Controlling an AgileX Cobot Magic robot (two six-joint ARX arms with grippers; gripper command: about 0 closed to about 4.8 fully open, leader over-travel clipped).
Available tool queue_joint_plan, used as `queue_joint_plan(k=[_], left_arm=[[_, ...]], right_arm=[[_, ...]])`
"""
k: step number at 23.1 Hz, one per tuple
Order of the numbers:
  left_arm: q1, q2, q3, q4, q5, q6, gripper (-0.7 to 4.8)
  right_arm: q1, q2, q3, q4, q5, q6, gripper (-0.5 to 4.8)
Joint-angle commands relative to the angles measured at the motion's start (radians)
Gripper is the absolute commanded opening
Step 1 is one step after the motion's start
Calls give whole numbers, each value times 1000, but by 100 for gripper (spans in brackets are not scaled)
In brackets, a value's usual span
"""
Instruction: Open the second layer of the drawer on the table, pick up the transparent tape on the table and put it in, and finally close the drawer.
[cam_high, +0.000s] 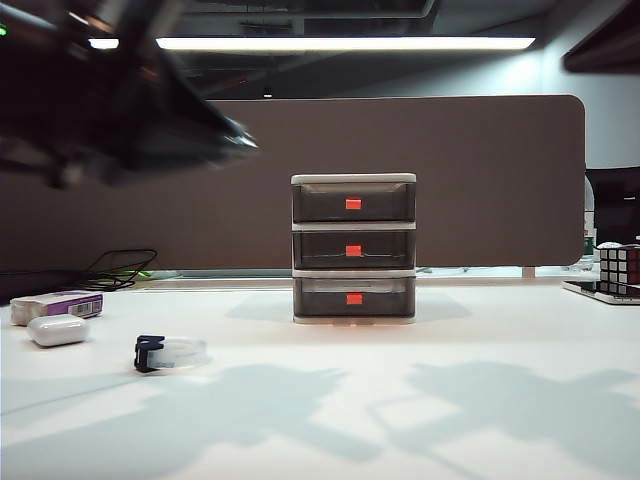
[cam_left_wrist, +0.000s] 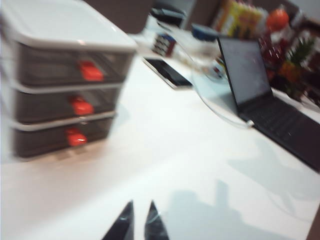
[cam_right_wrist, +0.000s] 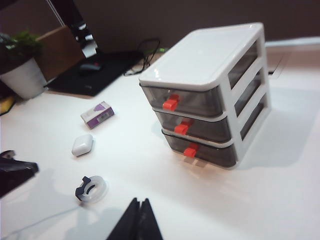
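The drawer (cam_high: 353, 247) stands at mid-table with all three layers shut. The second layer (cam_high: 353, 250) is the middle one, with a red-orange handle, and it also shows in the wrist views (cam_left_wrist: 81, 106) (cam_right_wrist: 181, 128). The transparent tape (cam_high: 168, 352) (cam_right_wrist: 91, 189) lies flat on the table (cam_high: 400, 400), left of the drawer, its dark clip to the left. My left gripper (cam_left_wrist: 140, 210) hangs high above the table, nearly shut with only a thin gap and nothing in it; its arm is a dark blur (cam_high: 130, 110). My right gripper (cam_right_wrist: 140, 202) is shut and empty, above the table to the right of the drawer.
A white rounded case (cam_high: 57, 329) and a purple-and-white box (cam_high: 58, 304) lie left of the tape. A puzzle cube (cam_high: 620, 265) sits at the far right edge. A phone (cam_left_wrist: 167, 72) and a laptop (cam_left_wrist: 265, 95) lie beyond the drawer's right. A brown partition (cam_high: 480, 180) stands behind.
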Motion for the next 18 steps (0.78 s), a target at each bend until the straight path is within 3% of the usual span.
queue_joint_plan(k=[1, 6, 12, 13, 16, 18], left_arm=[[1, 132, 69, 108, 55, 11, 26], [1, 278, 149, 167, 51, 12, 25], [1, 424, 266, 165, -148, 22, 37], [1, 445, 281, 165, -157, 22, 72], [-2, 535, 342, 164, -158, 21, 270], [-40, 599, 380, 164, -215, 23, 278]], right_arm=[[48, 132, 64, 47, -7, -4, -5], [105, 333, 141, 79, -30, -54, -5], [117, 541, 232, 133, -21, -75, -5], [117, 557, 241, 138, -20, -79, -5], [117, 626, 273, 183, -21, -80, -5], [116, 661, 296, 198, -13, -83, -5]])
